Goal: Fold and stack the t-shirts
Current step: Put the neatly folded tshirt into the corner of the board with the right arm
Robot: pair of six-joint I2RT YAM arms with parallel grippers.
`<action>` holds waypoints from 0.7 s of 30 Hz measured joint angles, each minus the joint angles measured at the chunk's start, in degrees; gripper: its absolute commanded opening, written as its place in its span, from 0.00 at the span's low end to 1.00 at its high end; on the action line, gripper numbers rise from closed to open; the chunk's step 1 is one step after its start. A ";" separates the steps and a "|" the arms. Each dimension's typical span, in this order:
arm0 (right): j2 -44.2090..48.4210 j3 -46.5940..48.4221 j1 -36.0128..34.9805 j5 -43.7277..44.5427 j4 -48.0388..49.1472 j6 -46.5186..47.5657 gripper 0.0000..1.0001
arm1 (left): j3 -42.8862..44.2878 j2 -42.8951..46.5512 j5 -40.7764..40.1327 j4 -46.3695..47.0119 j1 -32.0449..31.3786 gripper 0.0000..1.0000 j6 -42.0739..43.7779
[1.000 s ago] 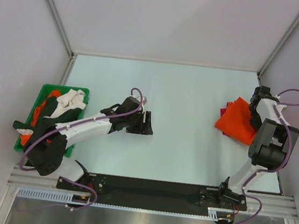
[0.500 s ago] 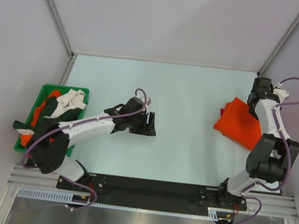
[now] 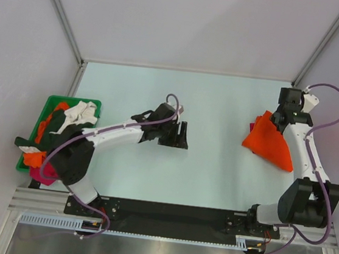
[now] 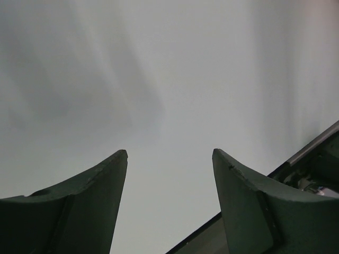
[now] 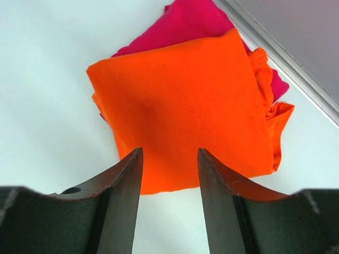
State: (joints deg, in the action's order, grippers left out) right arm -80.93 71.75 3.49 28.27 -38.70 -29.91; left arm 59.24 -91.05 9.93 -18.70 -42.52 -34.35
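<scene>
A folded bright orange t-shirt (image 3: 269, 146) (image 5: 180, 100) lies at the table's right side on top of a magenta-red t-shirt (image 3: 257, 123) (image 5: 185, 26), whose edges stick out beyond it. My right gripper (image 3: 277, 118) (image 5: 169, 153) hovers over the orange shirt's far edge, open, with nothing between its fingers. My left gripper (image 3: 179, 135) (image 4: 169, 153) is open above bare table near the middle, holding nothing. More t-shirts, cream (image 3: 79, 114), dark (image 3: 51, 141) and orange (image 3: 33, 158), are heaped in the bin at the left.
The green plastic bin (image 3: 94, 102) stands at the table's left edge, with cloth spilling over its near end. Metal frame posts and grey walls close in the table at the back and sides. A black base rail (image 3: 172, 213) runs along the near edge.
My right gripper has opened, let go of the orange t-shirt and drawn back toward the far edge. My left arm has swung to the right, still open.
</scene>
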 measured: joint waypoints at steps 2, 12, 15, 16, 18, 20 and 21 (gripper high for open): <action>1.38 -1.75 -0.81 -0.50 1.07 0.55 0.47 | 5.46 -4.26 1.46 0.15 0.00 0.70 0.17; 0.22 -8.90 -1.33 -5.35 3.37 0.31 0.42 | 27.71 -21.44 7.17 1.62 -1.49 0.69 0.24; -0.90 -9.11 -3.15 -6.36 4.28 0.35 0.41 | 29.33 -23.32 7.67 1.20 -2.69 0.68 0.28; -1.51 -9.01 -4.15 -6.51 4.72 0.39 0.41 | 29.11 -23.30 7.78 0.79 -3.17 0.68 0.28; -3.06 -8.59 -7.37 -6.88 5.46 0.57 0.41 | 27.76 -22.62 7.87 1.16 -3.74 0.68 0.28; -4.66 -8.13 -10.80 -7.56 6.60 0.57 0.41 | 24.46 -20.96 7.89 0.98 -4.24 0.67 0.26; -5.51 -7.82 -12.39 -8.20 7.30 0.55 0.41 | 22.27 -20.00 7.82 1.42 -4.42 0.67 0.24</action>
State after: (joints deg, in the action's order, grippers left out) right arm -86.43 63.92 -8.91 20.08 -31.40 -29.36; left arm 81.52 -111.04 17.76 -17.28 -46.94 -34.11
